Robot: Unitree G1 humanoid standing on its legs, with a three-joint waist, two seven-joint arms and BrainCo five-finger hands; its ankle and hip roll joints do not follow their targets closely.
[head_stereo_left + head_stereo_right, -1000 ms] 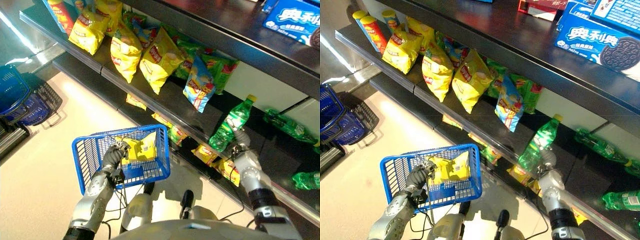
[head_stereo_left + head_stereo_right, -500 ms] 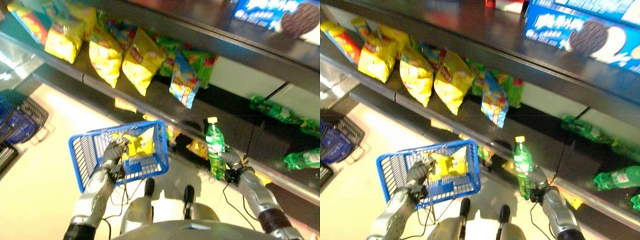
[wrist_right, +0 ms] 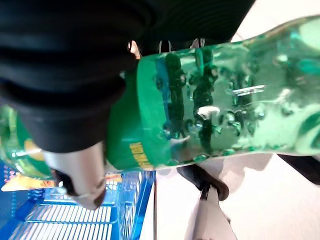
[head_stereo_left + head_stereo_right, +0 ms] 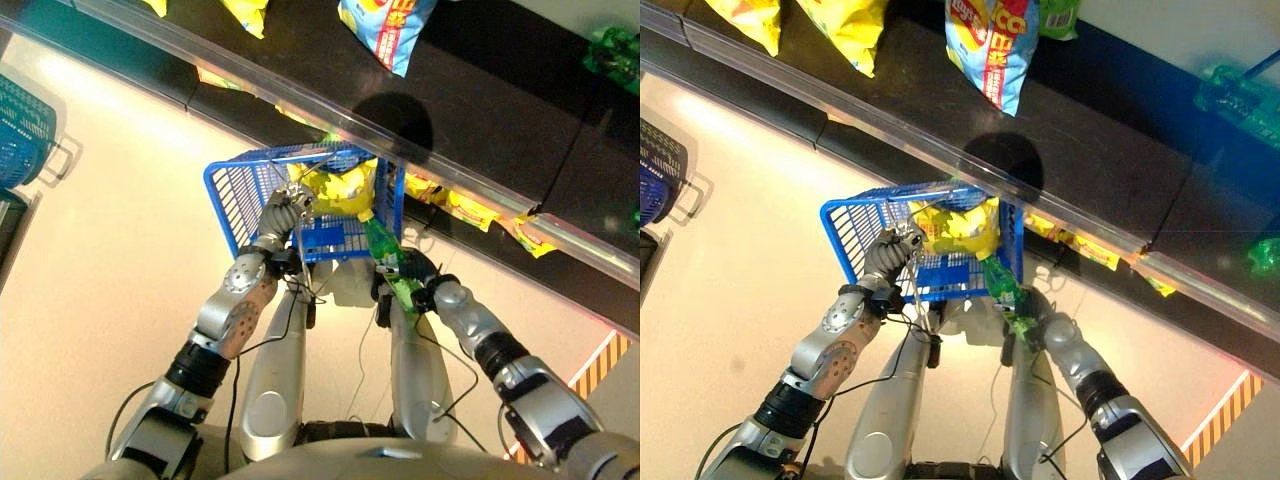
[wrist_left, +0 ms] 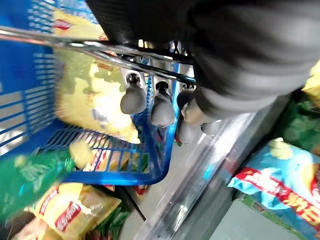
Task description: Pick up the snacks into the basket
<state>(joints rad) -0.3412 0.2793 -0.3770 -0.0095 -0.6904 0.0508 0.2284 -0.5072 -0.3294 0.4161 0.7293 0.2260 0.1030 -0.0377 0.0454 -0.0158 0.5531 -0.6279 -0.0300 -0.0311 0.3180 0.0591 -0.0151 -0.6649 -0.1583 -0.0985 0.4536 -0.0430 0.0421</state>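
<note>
A blue wire basket (image 4: pixel 236 196) hangs in front of me with yellow chip bags (image 4: pixel 338 190) inside. My left hand (image 4: pixel 283 212) is shut on the basket's metal handle; the left wrist view has its fingers (image 5: pixel 133 100) curled over the wire. My right hand (image 4: pixel 418 272) is shut on a green plastic bottle (image 4: pixel 384 252). The bottle is tilted, and its yellow cap (image 4: pixel 367 215) points at the basket's right rim. Seen from the right wrist, the bottle (image 3: pixel 210 110) lies across the palm with the thumb (image 3: pixel 82 172) beside it, just over the basket's edge (image 3: pixel 131 210).
A dark shelf with a clear front lip (image 4: pixel 300 110) runs just past the basket, with a blue chip bag (image 4: pixel 392 28) on it. More snack bags (image 4: pixel 470 205) lie on the lower shelf. Stacked baskets (image 4: pixel 22 130) stand at the left. A striped floor marking (image 4: pixel 597 362) is at the right.
The camera has tilted down. My right hand has carried the green bottle from the shelf down to the basket's right rim and tipped it, cap first. The left hand keeps the handle.
</note>
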